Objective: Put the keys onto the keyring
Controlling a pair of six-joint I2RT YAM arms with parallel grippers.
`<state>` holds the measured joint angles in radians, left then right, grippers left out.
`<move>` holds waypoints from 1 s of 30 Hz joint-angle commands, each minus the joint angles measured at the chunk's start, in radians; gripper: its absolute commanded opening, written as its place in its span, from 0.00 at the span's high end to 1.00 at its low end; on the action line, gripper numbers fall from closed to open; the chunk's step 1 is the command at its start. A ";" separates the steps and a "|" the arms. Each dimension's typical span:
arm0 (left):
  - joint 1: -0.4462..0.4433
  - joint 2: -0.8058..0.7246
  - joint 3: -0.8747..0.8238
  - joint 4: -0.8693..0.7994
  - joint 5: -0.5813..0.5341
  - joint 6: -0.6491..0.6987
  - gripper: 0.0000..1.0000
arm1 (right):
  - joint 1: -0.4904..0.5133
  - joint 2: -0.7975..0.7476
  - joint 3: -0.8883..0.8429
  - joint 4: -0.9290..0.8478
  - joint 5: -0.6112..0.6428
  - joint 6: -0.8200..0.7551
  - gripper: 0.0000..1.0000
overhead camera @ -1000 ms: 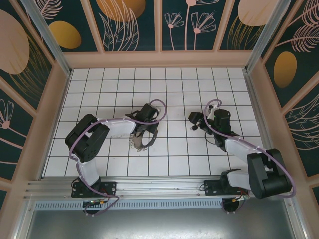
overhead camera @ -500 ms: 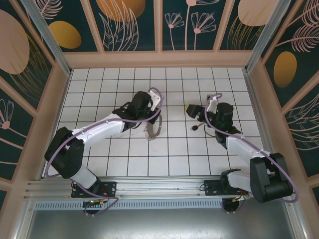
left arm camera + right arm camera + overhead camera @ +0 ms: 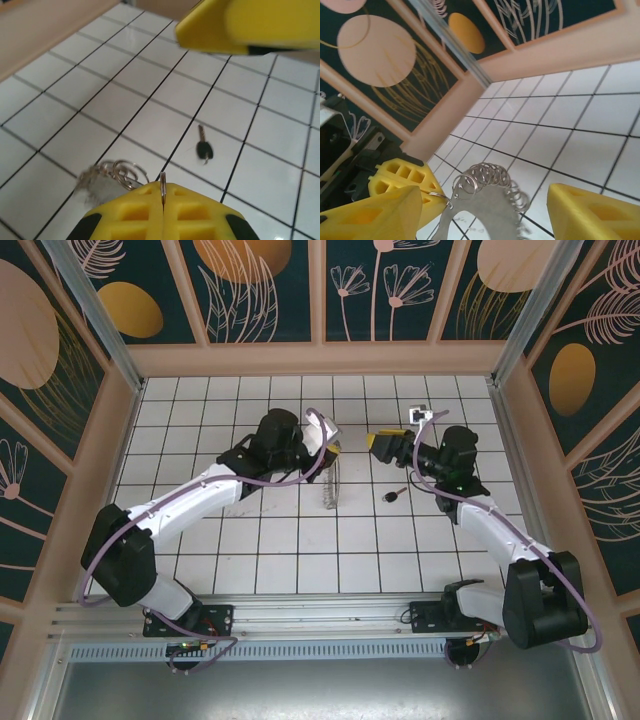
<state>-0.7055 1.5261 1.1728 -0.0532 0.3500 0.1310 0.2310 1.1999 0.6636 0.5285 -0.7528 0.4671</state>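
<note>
Silvery keyring (image 3: 331, 485), just raised from the counter (image 3: 200, 410), is dangling from the clenched left claw (image 3: 333, 447), while the released right claw (image 3: 379, 443) is hovering near the keyring.

The left tool (image 3: 163, 194) pinches the keyring (image 3: 111, 179); the key (image 3: 204, 147) lies on the tiles (image 3: 75, 100).

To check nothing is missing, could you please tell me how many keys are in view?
1. The key lies on the white tiles, touching nothing, between the right arm and the keyring hanging from the left end effector. A key among the keyring's small rings could be hidden.
</note>
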 commanded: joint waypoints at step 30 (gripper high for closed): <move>0.042 0.004 0.178 0.042 0.506 -0.008 1.00 | -0.001 -0.048 0.024 0.199 -0.396 0.031 0.51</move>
<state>-0.6716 1.5261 1.3037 -0.0490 0.7860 0.1371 0.2310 1.1801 0.6739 0.6739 -1.1126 0.5064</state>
